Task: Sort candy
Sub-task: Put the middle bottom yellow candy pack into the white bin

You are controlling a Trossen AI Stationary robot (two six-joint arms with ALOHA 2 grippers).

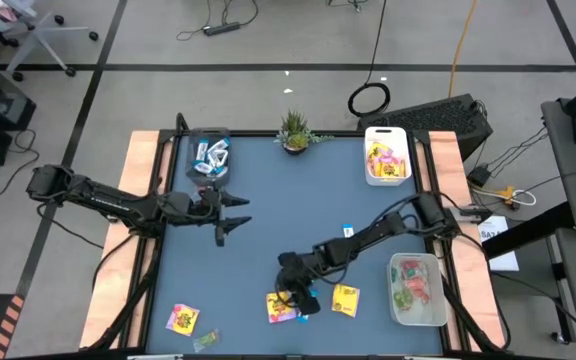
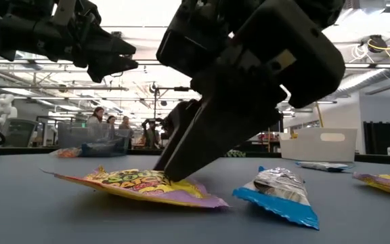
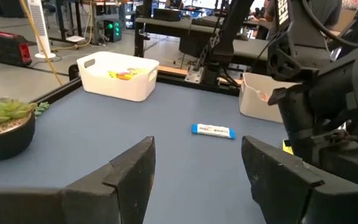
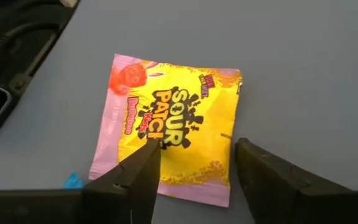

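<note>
A yellow packet of candy with pink print (image 4: 173, 134) lies flat on the blue table near its front edge, also seen in the high view (image 1: 281, 308). My right gripper (image 4: 194, 155) stands open over it, slanting down; one finger is over the packet's face and the other is at its side edge. A blue-and-white bar (image 2: 279, 193) lies right beside the packet. My left gripper (image 1: 223, 215) hangs open and holds nothing, above the table's left half. My right gripper comes at the yellow packet slanting down from the table's right. In the low view one fingertip (image 2: 171, 175) seems to rest on the packet's upper face (image 4: 166, 149). The other finger (image 4: 253, 162) stands just off the packet's edge. The packet lies flat on the table.
Loose candy: a yellow packet (image 1: 345, 300), another (image 1: 182, 319), a blue bar (image 1: 348, 232). A clear bin of blue-and-white bars (image 1: 208, 155) and a white bin of yellow packets (image 1: 386, 157) stand at the back, a clear bin of small pieces (image 1: 416, 290) at the right, and a potted plant (image 1: 295, 130) at the far edge.
</note>
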